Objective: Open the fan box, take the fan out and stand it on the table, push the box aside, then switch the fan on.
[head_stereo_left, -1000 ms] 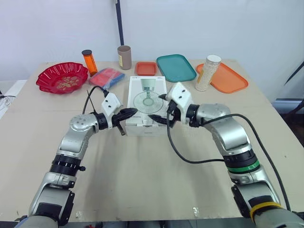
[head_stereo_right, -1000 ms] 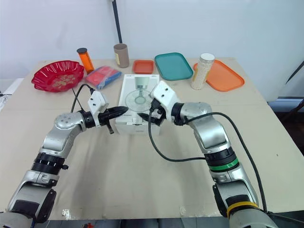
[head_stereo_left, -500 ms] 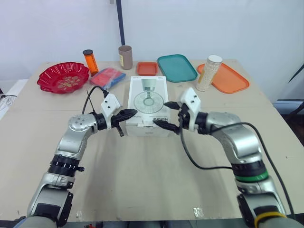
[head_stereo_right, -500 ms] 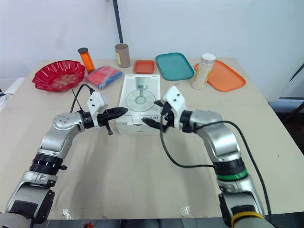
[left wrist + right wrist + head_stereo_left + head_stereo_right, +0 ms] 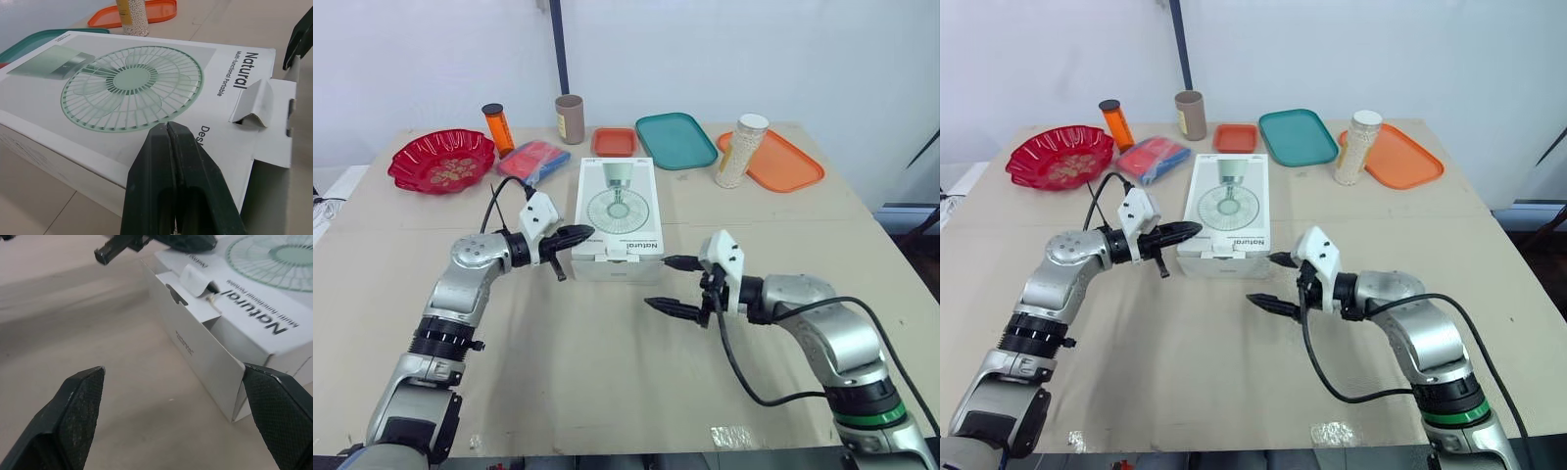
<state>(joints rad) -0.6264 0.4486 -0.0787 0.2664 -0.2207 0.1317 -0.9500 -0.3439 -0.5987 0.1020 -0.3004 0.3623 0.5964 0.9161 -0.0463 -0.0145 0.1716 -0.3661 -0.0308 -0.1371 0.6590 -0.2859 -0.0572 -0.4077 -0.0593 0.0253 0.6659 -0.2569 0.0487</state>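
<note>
The bench (image 5: 607, 392) holds the fan box (image 5: 618, 220), red dish (image 5: 442, 160), orange bottle (image 5: 497, 125), brown tube (image 5: 570, 118), packet (image 5: 534, 159), teal tray (image 5: 676, 140), large orange tray (image 5: 785, 163).

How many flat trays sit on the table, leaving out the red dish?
3, all along the far edge: a small red-orange tray behind the box, a teal tray right of it, and an orange tray farthest right. None looks hidden.
</note>
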